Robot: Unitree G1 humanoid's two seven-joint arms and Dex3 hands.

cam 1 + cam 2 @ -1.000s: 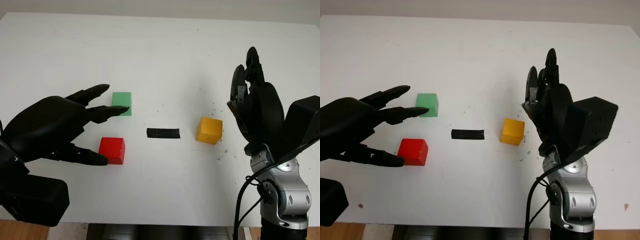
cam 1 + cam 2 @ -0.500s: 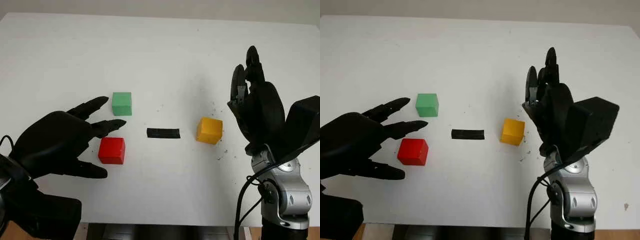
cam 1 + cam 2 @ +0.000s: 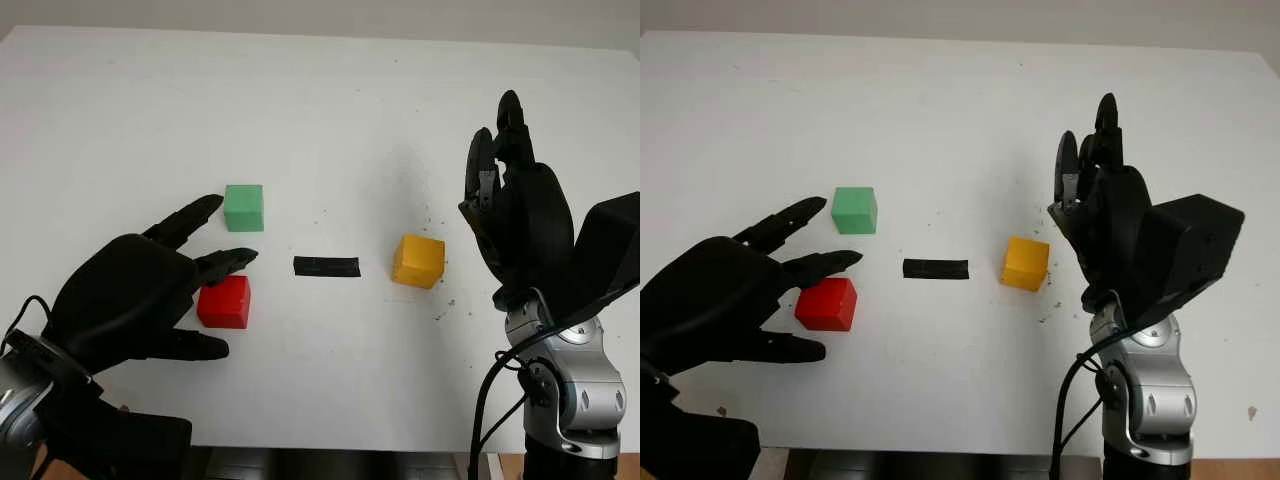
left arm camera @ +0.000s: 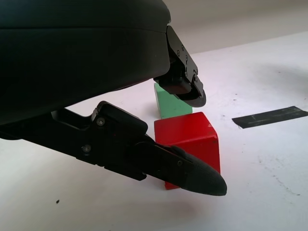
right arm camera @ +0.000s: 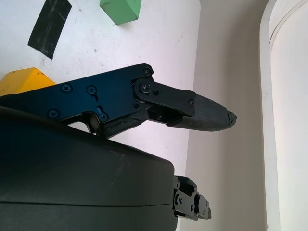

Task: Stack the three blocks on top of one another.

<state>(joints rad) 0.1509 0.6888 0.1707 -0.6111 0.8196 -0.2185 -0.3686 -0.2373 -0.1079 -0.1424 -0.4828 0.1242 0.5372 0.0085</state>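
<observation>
Red block (image 3: 224, 301), left of centre on the table (image 3: 320, 110), looks light, rigid and smooth: pinch opposite flat sides. The left hand (image 3: 135, 300) brackets it, open, holding nothing; the right hand (image 3: 515, 225), open, hovers at right.

Place: I read this as a robot test bench in a lab, not a home.
Surface: my view looks down on a plain white table (image 3: 330, 90), scuffed with dark specks.
Marker: I see a black tape strip (image 3: 326, 267) stuck flat on it.
Props: I see plain coloured cubes, like the green block (image 3: 244, 207).
Backdrop: I see a bare pale wall (image 5: 231, 57).
</observation>
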